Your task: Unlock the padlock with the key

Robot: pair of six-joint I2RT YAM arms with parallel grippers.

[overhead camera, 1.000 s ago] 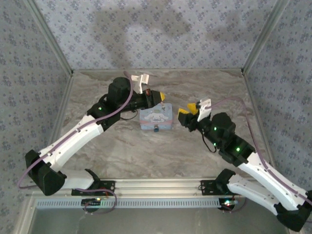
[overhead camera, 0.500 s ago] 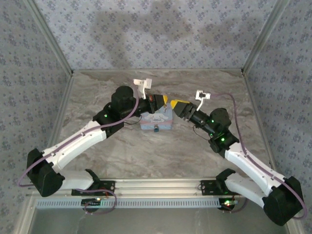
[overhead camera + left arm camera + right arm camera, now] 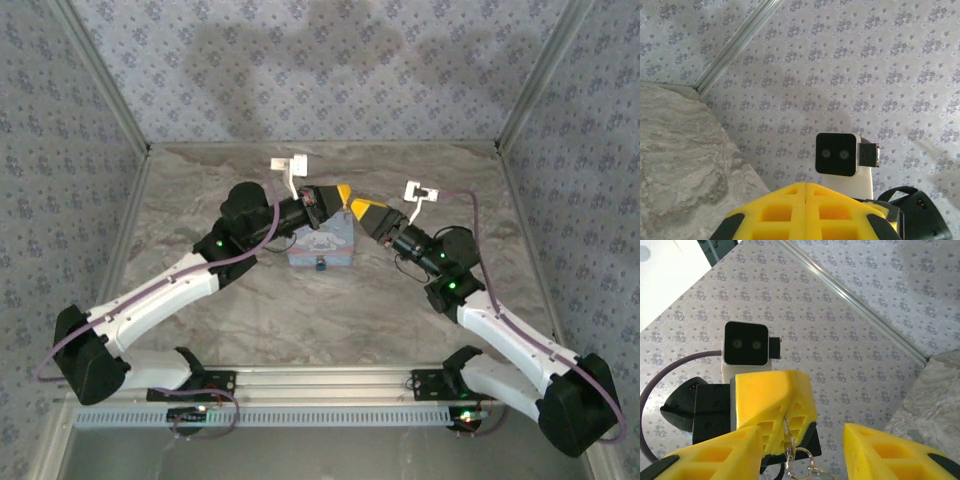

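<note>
Two arms over a table point(image 3: 300, 320), seen from above and from each wrist. Compared with a second ago, the right gripper point(image 3: 364, 211) has swung up and inward from beside the box point(image 3: 322, 243). It now meets the left gripper point(image 3: 343, 192) above the box's far edge, tip almost to tip, while the left has shifted only slightly. The padlock point(image 3: 320, 265) remains a small dark lump on the near face of the box, below both grippers and untouched. The meeting therefore reads as a handover or re-grip of the key, not yet an approach to the lock.

In the right wrist view, the left gripper's yellow jaws are pressed together on a thin pale sliver, the key point(image 3: 786, 432). A wire ring point(image 3: 802, 461) dangles beneath it. The right gripper's own fingers point(image 3: 715, 455) stand well apart, roughly half spread, and carry nothing. The ring hangs in the gap between them, nearer the left-hand finger, and contact cannot be told. In the left wrist view, that gripper's jaws also appear closed.
</note>
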